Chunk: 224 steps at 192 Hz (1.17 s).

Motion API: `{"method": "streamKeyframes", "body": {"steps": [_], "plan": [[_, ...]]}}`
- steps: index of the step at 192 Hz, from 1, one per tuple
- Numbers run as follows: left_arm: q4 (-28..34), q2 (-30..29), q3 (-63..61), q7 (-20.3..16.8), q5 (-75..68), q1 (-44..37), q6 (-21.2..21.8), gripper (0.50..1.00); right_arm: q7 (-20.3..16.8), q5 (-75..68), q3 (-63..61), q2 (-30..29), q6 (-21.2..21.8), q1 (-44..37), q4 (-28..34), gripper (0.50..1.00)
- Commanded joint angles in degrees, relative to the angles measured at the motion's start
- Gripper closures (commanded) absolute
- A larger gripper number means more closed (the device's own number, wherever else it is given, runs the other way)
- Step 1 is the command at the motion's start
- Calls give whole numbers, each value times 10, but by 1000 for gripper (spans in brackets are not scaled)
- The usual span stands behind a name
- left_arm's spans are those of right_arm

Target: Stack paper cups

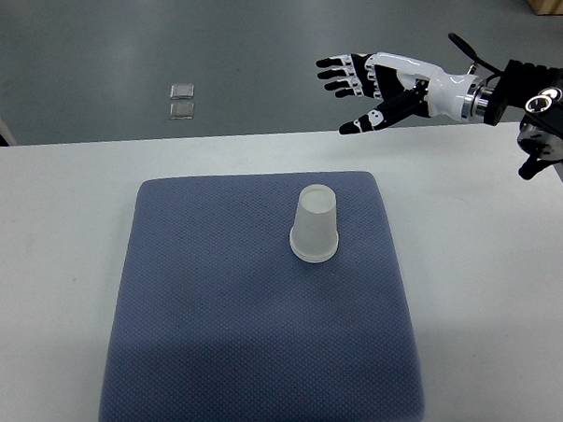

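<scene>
Paper cups are what we are meant to stack, yet we can make out only one cup shape [315, 226], standing upside down with its wide rim on the blue mat [210, 339]; whether it is a single cup or several already nested we cannot tell. Starting from our right hand [362, 88], it hangs above the far edge of the white table [57, 220], palm turned sideways, fingers spread and straight, thumb stretched down, holding nothing. It is well apart from the cup, which sits below and to the picture's left of it, a little past the middle of the mat toward the far side. Our left hand is not in view. We judge the cup to be very light and thin-walled, so it should crush or tip easily under a hard squeeze, and its smooth tapered side may slip upward out of a loose grasp. The best hold seems to be around the middle of the wall, thumb on one side and fingers opposite, with gentle pressure. Beyond the table, on the grey floor, lie two small clear squares [183, 101].
</scene>
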<state>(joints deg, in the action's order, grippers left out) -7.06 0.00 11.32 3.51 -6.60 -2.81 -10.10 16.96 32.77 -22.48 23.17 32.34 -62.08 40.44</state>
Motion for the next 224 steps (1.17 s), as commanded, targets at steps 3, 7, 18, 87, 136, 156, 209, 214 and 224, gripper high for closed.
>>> {"method": "streamKeyframes", "body": {"steps": [3,7,18,87,136,156,209,214,224], "plan": [[0,0,-1,0,0,0,0,500,-58,-126,-1,-18,-3,21,-35,585],[0,0,0,0,0,0,1,500,-68,-153,-1,-21,-4,25,-42,585],[-1,0,0,0,-1,0,0,500,-94,-222,-1,-30,-5,38,-60,585],[-1,0,0,-1,0,0,1,500,-186,-416,-1,-64,-13,65,-115,585],[0,0,0,0,0,0,0,500,-199,-429,-3,-85,-55,83,-116,585],[0,0,0,0,0,0,0,500,-199,-428,-2,-85,-52,85,-116,583],[0,0,0,0,0,0,1,500,-192,-428,-4,-84,-27,86,-115,581],[-1,0,0,0,0,0,1,500,-192,-428,-4,-83,-23,86,-115,581],[0,0,0,0,0,0,0,500,-191,-428,-4,-81,-14,87,-115,581]]}}
